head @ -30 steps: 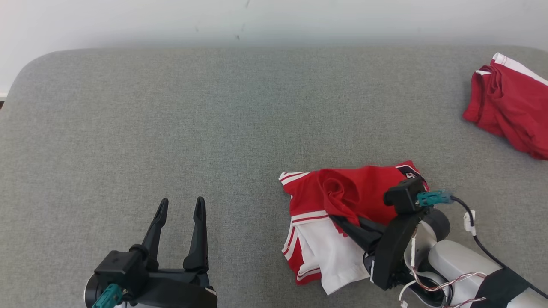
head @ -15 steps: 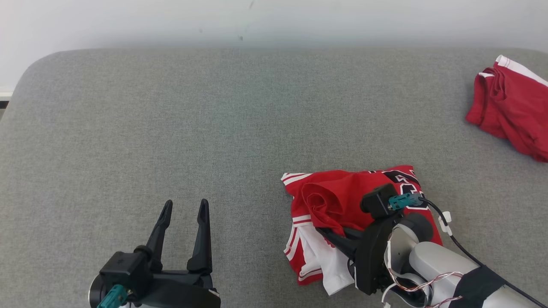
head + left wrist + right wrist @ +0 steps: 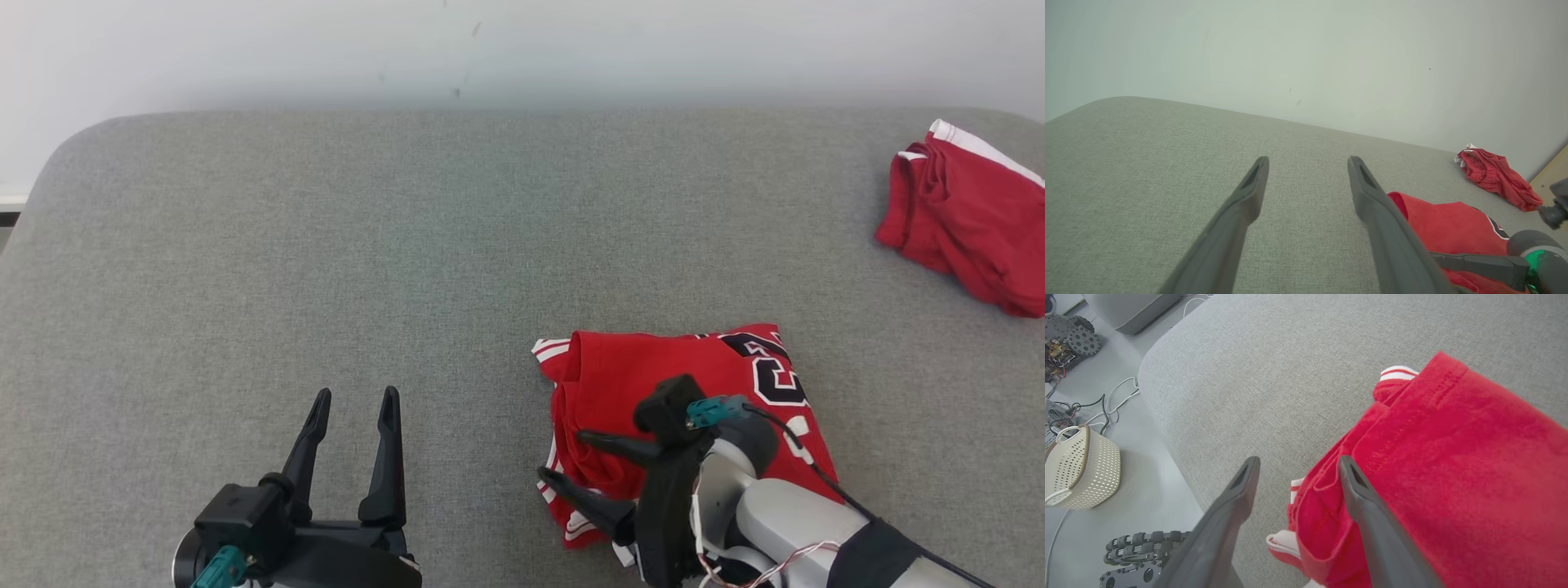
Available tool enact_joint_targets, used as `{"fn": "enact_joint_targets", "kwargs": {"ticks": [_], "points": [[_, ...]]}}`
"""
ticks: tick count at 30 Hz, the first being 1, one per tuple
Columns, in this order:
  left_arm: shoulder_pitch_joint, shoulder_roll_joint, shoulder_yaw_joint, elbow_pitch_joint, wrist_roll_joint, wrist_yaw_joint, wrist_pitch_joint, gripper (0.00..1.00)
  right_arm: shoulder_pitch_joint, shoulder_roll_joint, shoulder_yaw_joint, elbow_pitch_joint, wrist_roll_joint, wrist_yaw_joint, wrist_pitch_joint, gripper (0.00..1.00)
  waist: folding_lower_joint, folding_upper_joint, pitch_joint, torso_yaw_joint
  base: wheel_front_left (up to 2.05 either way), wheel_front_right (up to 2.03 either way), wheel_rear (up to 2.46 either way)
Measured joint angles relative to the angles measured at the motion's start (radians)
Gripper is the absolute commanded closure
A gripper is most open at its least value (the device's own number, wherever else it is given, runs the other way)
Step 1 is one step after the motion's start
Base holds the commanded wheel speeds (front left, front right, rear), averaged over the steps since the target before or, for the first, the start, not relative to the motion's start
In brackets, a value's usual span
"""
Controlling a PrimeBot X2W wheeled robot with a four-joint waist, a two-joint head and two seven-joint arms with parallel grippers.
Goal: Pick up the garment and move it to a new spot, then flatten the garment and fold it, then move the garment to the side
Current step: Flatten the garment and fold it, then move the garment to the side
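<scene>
Bright, even, soft-shadowed light (wrist views perhaps slightly bowed), far wall hazy.

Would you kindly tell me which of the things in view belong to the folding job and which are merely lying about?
In the job:
folded red jersey with black-and-white number
open right pincer at its left edge
grey fabric surface beneath it

Lying about:
crumpled red garment with white trim, far right
cream woven basket on the floor
open left pincer, holding nothing
</scene>
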Motion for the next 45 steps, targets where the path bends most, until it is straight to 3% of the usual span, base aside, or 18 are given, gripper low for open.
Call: {"fn": "enact_joint_targets", "kwargs": {"ticks": [7, 13, 21, 28, 35, 45], "points": [[0.006, 0.000, 0.002, 0.002, 0.000, 0.000, -0.003, 0.00, 0.000, 0.002, 0.002, -0.081, -0.041, -0.013, -0.058, 0.00, 0.0000, 0.0000, -0.020, -0.017, 0.00, 0.00, 0.00], [0.028, 0.002, 0.012, -0.003, 0.000, 0.000, -0.006, 0.00, 0.012, -0.047, -0.088, -0.137, -0.037, -0.077, -0.135, 0.00, 0.0000, 0.0000, -0.030, -0.038, 0.00, 0.00, 0.00], [0.045, 0.003, 0.013, -0.024, 0.000, 0.000, -0.007, 0.00, 0.119, -0.134, -0.258, -0.171, 0.093, -0.151, -0.241, 0.00, 0.0000, 0.0000, -0.031, -0.074, 0.00, 0.00, 0.00], [0.045, 0.005, 0.005, -0.039, 0.000, 0.000, -0.003, 0.00, 0.219, -0.157, -0.367, -0.135, 0.226, -0.174, -0.298, 0.00, 0.0000, 0.0000, -0.012, -0.101, 0.00, 0.00, 0.00], [0.037, 0.008, -0.008, -0.050, 0.004, 0.000, 0.012, 0.00, 0.330, -0.153, -0.435, -0.060, 0.365, -0.165, -0.323, 0.00, 0.0000, 0.0000, 0.027, -0.113, 0.00, 0.00, 0.00], [-0.001, 0.022, -0.007, -0.050, 0.011, 0.000, 0.026, 0.00, 0.354, -0.070, -0.476, 0.006, 0.518, -0.066, -0.312, 0.00, 0.0000, 0.0000, 0.056, -0.115, 0.00, 0.00, 0.00]]}}
